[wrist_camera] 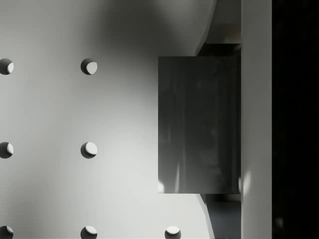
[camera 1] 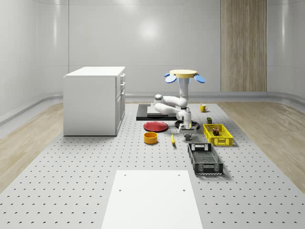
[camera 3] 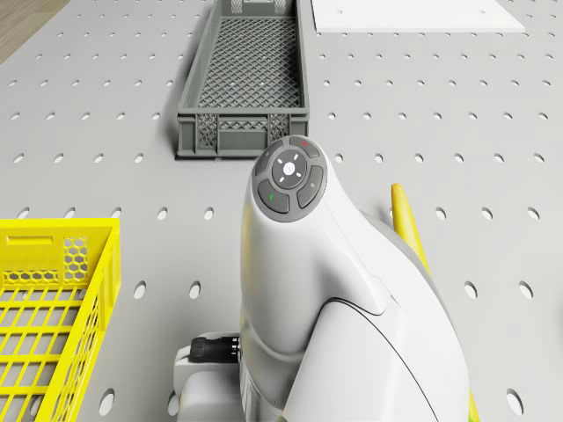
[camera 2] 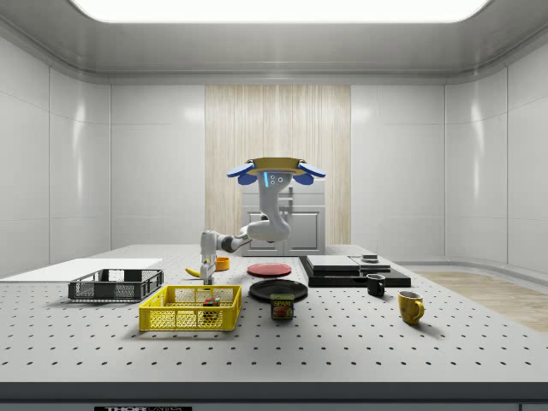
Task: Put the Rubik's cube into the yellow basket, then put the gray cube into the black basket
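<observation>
The gray cube [wrist_camera: 197, 124] sits low over the perforated table, with my gripper [wrist_camera: 219, 124] shut on it, a jaw pressed against each of two opposite faces. The drone [camera 1: 183, 74] hovers above the table behind the baskets. Its arm bends down so the gripper [camera 1: 186, 132] hangs just above the tabletop between the banana [camera 1: 172, 139] and the yellow basket [camera 1: 218, 140]. The Rubik's cube [camera 1: 216, 131] lies inside that basket. The black basket [camera 1: 205, 164] stands nearer the whole-scene camera and holds nothing.
A red plate [camera 1: 156, 126] and an orange bowl [camera 1: 150, 138] lie at the whole-scene view's left of the gripper. A white cabinet [camera 1: 93, 102], a flat black slab [camera 1: 147, 113], mugs [camera 2: 410, 306], a can [camera 2: 282, 306] and a white board [camera 1: 152, 198] also stand on the table.
</observation>
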Robot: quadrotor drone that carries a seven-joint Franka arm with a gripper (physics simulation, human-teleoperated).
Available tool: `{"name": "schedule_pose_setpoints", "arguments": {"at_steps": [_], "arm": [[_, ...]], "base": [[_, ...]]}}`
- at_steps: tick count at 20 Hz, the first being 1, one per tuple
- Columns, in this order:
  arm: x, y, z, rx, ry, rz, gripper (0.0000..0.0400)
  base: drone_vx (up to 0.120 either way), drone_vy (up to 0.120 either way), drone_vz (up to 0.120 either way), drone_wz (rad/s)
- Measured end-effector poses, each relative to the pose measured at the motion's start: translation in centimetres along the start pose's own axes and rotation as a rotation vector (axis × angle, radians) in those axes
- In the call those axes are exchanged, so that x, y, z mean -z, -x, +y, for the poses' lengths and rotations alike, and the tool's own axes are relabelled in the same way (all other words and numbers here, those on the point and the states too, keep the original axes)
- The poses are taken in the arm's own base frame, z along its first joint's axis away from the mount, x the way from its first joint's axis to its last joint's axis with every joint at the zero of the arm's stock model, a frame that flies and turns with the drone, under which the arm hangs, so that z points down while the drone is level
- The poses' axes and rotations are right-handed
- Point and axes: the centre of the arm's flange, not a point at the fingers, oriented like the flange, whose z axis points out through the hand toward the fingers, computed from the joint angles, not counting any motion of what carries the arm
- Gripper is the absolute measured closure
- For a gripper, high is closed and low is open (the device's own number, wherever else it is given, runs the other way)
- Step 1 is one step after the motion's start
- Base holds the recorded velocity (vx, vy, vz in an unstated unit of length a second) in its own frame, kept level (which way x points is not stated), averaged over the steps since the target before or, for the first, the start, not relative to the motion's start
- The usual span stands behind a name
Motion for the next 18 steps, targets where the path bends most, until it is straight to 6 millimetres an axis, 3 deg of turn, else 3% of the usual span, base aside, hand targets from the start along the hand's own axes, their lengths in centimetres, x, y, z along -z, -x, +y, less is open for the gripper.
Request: {"name": "schedule_pose_setpoints", "arguments": {"at_steps": [6, 18], "arm": [[1.1, 0.0, 0.0, 0.0, 0.0, 0.0, 0.0149], [3.6, 0.0, 0.0, 0.0, 0.0, 0.0, 0.015]], "base": [[0.0, 0.0, 0.013, 0.0], [0.0, 0.0, 0.12, 0.0]]}}
